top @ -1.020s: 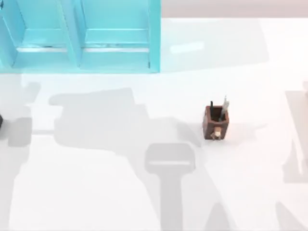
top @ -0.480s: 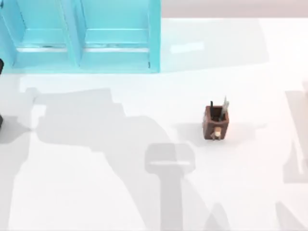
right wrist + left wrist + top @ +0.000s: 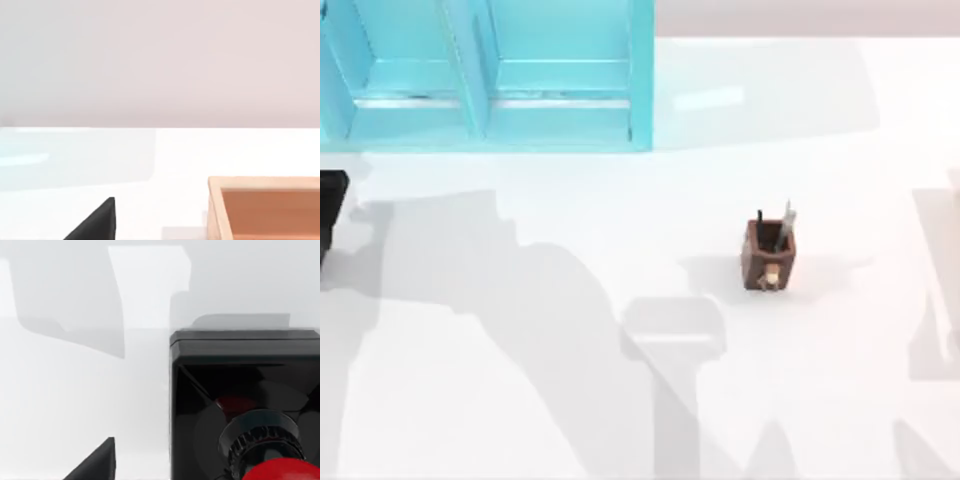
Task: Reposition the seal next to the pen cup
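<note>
Barely begun: seal (image 3: pixel 245 405) at left edge, well apart from pen cup (image 3: pixel 768 255); carry remains. Left jaws' state: cannot tell.

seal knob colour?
Glossy red, on a black base; the seal shows best in the left wrist view.
</note>
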You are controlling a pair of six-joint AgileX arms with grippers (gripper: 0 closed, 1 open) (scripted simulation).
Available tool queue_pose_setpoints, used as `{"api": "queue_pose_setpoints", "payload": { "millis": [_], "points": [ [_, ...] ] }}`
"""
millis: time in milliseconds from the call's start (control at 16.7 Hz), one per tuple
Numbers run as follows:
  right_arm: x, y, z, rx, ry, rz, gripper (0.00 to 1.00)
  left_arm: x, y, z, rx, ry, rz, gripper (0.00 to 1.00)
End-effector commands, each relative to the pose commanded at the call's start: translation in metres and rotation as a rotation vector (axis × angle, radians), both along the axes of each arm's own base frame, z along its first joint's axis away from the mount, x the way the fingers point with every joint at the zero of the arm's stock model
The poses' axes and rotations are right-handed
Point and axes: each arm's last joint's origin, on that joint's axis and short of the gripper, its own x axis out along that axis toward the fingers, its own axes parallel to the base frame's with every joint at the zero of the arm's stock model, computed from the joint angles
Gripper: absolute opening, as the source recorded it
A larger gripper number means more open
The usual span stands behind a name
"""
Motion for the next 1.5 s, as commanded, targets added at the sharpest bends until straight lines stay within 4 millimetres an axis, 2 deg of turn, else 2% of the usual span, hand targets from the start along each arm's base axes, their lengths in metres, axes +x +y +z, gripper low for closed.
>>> {"api": "queue_pose_setpoints", "payload": {
  "millis": [120, 900, 1500],
  "points": [
    [0.0, 0.0, 0.0, 0.0, 0.0, 0.0, 1.0, 0.0, 0.0, 0.0, 0.0, 0.0, 0.0, 1.0],
    [0.0, 0.0, 0.0, 0.0, 0.0, 0.0, 1.0, 0.0, 0.0, 0.0, 0.0, 0.0, 0.0, 0.02],
    [0.0, 0.0, 0.0, 0.0, 0.0, 0.0, 1.0, 0.0006, -0.0019, 0.001, 0.0, -0.001, -0.004, 0.0]
  ]
}}
